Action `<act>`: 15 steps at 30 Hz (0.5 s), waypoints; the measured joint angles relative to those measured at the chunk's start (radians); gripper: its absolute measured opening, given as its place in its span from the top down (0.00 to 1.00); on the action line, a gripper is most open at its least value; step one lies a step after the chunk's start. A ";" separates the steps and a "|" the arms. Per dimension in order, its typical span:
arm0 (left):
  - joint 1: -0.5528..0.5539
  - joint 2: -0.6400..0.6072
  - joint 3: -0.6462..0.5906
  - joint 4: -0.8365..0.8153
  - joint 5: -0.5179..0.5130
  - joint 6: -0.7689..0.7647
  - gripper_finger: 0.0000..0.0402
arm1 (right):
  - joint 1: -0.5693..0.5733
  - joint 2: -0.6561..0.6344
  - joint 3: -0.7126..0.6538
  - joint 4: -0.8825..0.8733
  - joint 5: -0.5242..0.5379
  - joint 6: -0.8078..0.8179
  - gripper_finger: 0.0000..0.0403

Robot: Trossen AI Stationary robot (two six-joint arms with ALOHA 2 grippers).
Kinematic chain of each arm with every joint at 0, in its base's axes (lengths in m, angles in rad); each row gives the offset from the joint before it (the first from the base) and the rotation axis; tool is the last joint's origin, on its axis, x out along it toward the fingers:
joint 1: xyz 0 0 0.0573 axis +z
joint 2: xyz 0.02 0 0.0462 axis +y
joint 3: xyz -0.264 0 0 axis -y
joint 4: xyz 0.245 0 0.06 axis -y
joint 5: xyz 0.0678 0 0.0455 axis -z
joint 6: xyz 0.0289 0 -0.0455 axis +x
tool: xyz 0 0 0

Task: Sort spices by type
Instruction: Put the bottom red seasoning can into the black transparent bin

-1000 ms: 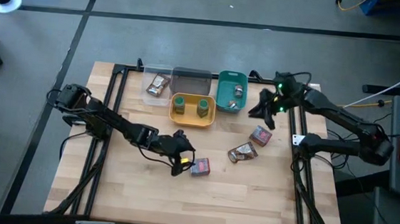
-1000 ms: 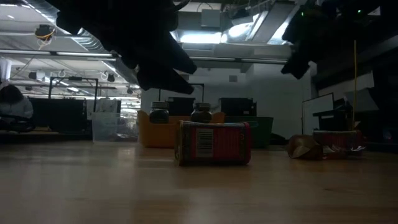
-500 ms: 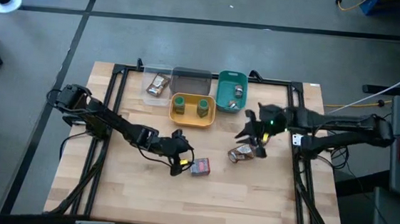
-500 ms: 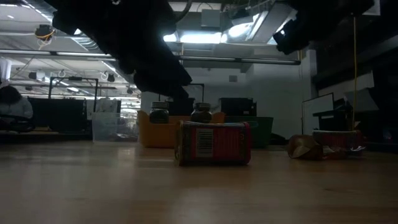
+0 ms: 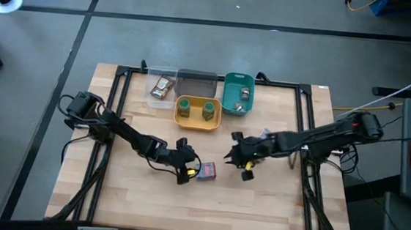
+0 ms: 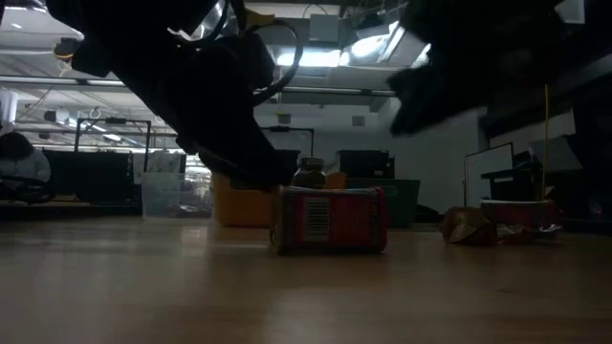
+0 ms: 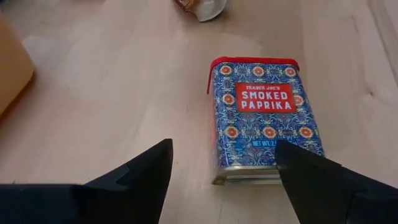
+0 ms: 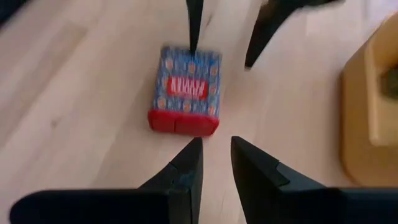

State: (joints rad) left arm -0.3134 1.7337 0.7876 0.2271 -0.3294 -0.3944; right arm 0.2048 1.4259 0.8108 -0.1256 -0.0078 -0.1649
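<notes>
On the left wrist view the words "SMOKED PAPRIKA" can be read on the red box, which cannot be read from above. From the high view, two green-capped jars are seen in the yellow tray. Only the low view shows the room with ceiling lights behind the wooden bench. The box lies flat, just beside the left end effector, whose fingers are spread apart. The right end effector is held nearly closed, empty, near the box.

2 jars in tray.
</notes>
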 joint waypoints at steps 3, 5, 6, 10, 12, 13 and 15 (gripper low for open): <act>-0.001 0.001 0.001 0.000 0.000 -0.002 0.35 | -0.001 0.074 0.000 0.028 0.000 0.000 0.79; -0.003 0.001 0.002 -0.005 0.000 -0.002 0.36 | -0.001 0.116 0.000 0.046 -0.003 0.000 0.79; -0.003 0.001 0.002 -0.008 0.000 -0.002 0.36 | -0.001 0.134 0.000 0.060 -0.015 0.001 0.79; -0.006 0.000 0.004 -0.045 0.000 -0.033 0.36 | -0.002 0.166 0.000 0.140 -0.084 0.000 0.79; -0.011 0.000 0.004 -0.057 0.000 -0.051 0.36 | -0.002 0.167 0.000 0.145 -0.089 0.000 0.79; -0.014 -0.001 0.004 -0.063 -0.002 -0.059 0.36 | -0.002 0.168 0.000 0.157 -0.089 0.000 0.79; -0.020 -0.001 0.004 -0.067 -0.004 -0.059 0.36 | -0.002 0.169 0.000 0.165 -0.089 0.000 0.79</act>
State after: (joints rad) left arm -0.3334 1.7325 0.7918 0.1605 -0.3336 -0.4537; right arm 0.2024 1.5948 0.8108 0.0395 -0.0971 -0.1650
